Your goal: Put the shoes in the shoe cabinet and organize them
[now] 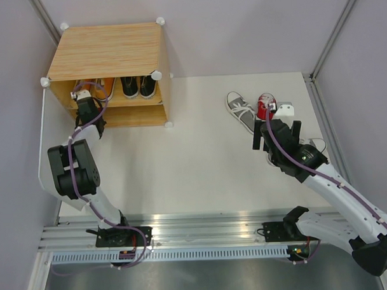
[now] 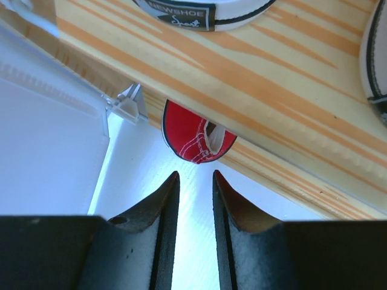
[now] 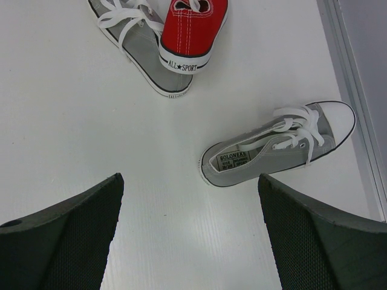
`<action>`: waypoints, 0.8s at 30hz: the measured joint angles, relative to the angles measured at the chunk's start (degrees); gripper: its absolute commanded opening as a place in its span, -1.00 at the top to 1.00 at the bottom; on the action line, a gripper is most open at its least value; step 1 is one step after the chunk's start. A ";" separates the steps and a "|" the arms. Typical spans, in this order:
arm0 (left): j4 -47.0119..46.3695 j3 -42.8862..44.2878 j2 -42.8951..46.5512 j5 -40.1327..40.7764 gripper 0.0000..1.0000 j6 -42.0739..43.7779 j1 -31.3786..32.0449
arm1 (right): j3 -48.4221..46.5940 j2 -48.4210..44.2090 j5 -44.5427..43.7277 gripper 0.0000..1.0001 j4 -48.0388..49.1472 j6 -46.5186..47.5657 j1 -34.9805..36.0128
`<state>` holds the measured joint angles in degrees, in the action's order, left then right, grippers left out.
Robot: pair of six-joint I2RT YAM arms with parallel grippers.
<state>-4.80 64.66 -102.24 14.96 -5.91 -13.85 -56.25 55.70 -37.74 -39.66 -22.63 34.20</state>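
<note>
Our left hand (image 2: 195, 175), fingers slightly parted and empty, points at a red shoe (image 2: 192, 142) in the shoe cabinet's (image 1: 107, 51) lower compartment. Our right hand (image 3: 190, 181) hangs wide open above a grey shoe (image 3: 266, 154) on the worktop (image 3: 60, 121).

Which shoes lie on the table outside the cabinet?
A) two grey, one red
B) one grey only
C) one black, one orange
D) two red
A: the right wrist view shows a red shoe next to a grey shoe, with a second grey shoe apart from them, all on the table.
</note>
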 measured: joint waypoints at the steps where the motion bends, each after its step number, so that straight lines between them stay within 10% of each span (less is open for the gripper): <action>1: 0.55 0.37 -0.31 0.00 0.35 -0.13 0.00 | 0.11 -0.07 0.00 -0.91 0.04 -0.02 -0.02; 24: 8.17 8.52 -6.27 -1.49 0.33 0.39 -0.74 | 0.63 -0.24 -0.04 -0.91 0.24 0.22 -0.70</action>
<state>3.38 73.19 -108.51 13.47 -5.52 -14.59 -55.61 55.46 -37.78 -39.42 -22.41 33.50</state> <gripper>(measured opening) 0.329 0.957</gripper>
